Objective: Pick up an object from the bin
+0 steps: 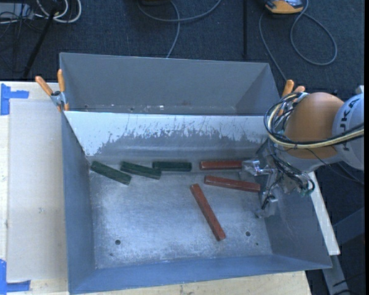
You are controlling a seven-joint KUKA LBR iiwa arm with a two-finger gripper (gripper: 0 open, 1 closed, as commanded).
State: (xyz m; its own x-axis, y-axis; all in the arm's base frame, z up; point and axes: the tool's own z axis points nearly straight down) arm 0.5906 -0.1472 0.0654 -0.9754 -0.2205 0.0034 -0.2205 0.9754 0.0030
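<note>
— Where's the gripper [267, 195]?

— Right of centre in the frame, low over the floor of the bin [166, 97] and close to its right wall. It sits under the orange cover [313, 125] and the cables [275, 120].

— Open or clenched?

— I cannot tell. It reads as a dark tangle of metal, and the cover hides the wrist above it.

— What lies nearest?

— The middle red bar [230, 183], nearly level at centre right. Its right end runs up to the gripper, but I can't make out whether they touch or whether the bar is gripped.

— And the rest?

— The top red bar [220, 164] lies just above it, at the foot of the back wall, with its right end near the gripper's upper part. The slanted red bar [207, 212] lies below, at centre, apart from the gripper. Three green bars [141, 169] lie end to end left of centre, well apart from it.
</note>
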